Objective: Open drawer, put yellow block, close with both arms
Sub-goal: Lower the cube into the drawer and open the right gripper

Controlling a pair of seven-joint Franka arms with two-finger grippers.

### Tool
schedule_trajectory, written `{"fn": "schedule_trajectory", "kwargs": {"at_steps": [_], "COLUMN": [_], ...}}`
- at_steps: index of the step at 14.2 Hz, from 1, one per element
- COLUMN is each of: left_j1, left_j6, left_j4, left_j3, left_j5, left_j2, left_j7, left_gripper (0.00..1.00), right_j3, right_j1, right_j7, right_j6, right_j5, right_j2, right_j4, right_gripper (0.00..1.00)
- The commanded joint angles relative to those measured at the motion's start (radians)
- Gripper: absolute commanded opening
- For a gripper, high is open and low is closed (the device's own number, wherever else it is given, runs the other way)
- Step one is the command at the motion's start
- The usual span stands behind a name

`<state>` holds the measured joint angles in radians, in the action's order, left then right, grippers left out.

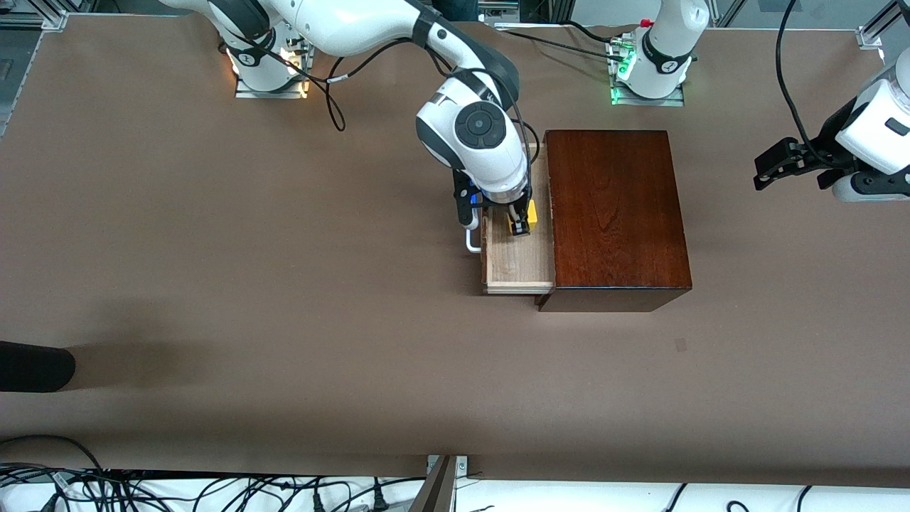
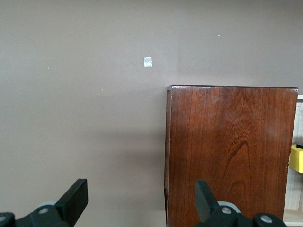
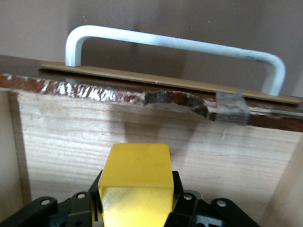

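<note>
The drawer point(image 1: 519, 267) stands pulled out of the reddish-brown box point(image 1: 615, 213) toward the right arm's end of the table, its white handle point(image 1: 472, 242) on the front. My right gripper point(image 1: 522, 225) hangs over the open tray, shut on the yellow block point(image 1: 530, 212). In the right wrist view the yellow block point(image 3: 137, 182) sits between the black fingers point(image 3: 182, 205), above the drawer's pale floor point(image 3: 71, 142) and facing the handle point(image 3: 175, 45). My left gripper point(image 1: 789, 167) waits open over the table at the left arm's end. Its wrist view shows the box point(image 2: 229, 151) and a sliver of the block point(image 2: 297, 158).
A dark rounded object point(image 1: 35, 366) pokes in at the table's edge near the right arm's end. Cables point(image 1: 142, 491) run along the edge nearest the front camera. A small pale mark point(image 1: 680, 345) lies on the brown table, nearer the camera than the box.
</note>
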<state>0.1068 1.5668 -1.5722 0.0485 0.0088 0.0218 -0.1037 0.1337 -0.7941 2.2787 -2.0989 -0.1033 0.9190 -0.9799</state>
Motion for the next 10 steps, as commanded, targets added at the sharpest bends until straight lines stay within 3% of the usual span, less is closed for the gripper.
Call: {"fn": "schedule_trajectory", "kwargs": {"at_steps": [1, 4, 5, 6, 7, 8, 9, 10], "left_j1": [-0.001, -0.001, -0.001, -0.001, -0.001, -0.001, -0.001, -0.001], "left_j6": [-0.005, -0.005, -0.005, -0.005, -0.005, -0.005, -0.005, -0.005], "left_j4": [0.026, 0.026, 0.026, 0.026, 0.026, 0.026, 0.026, 0.026], "left_j3": [0.004, 0.004, 0.004, 0.004, 0.004, 0.004, 0.004, 0.004], "left_j5": [-0.012, -0.01, -0.012, -0.01, -0.01, -0.012, -0.012, -0.012], "left_j2": [0.017, 0.017, 0.017, 0.017, 0.017, 0.017, 0.017, 0.018], "left_j7": [0.025, 0.025, 0.025, 0.024, 0.024, 0.025, 0.024, 0.024], "left_gripper": [1.0, 1.0, 1.0, 1.0, 1.0, 1.0, 1.0, 1.0], "right_j3": [-0.005, -0.006, -0.006, -0.006, -0.006, -0.006, -0.006, -0.006], "right_j1": [-0.011, -0.023, -0.025, -0.025, -0.025, -0.025, -0.027, -0.027], "right_j7": [0.03, 0.03, 0.028, 0.028, 0.027, 0.027, 0.027, 0.027], "right_j6": [-0.009, -0.007, -0.009, -0.01, -0.01, -0.009, -0.006, -0.003], "right_j5": [0.005, 0.008, 0.013, 0.023, 0.024, 0.024, 0.025, 0.025], "right_j2": [0.035, 0.041, 0.041, 0.043, 0.043, 0.043, 0.043, 0.043], "right_j4": [0.035, 0.032, 0.032, 0.032, 0.032, 0.032, 0.03, 0.027], "right_gripper": [0.0, 0.0, 0.05, 0.32, 0.48, 0.85, 1.0, 1.0]}}
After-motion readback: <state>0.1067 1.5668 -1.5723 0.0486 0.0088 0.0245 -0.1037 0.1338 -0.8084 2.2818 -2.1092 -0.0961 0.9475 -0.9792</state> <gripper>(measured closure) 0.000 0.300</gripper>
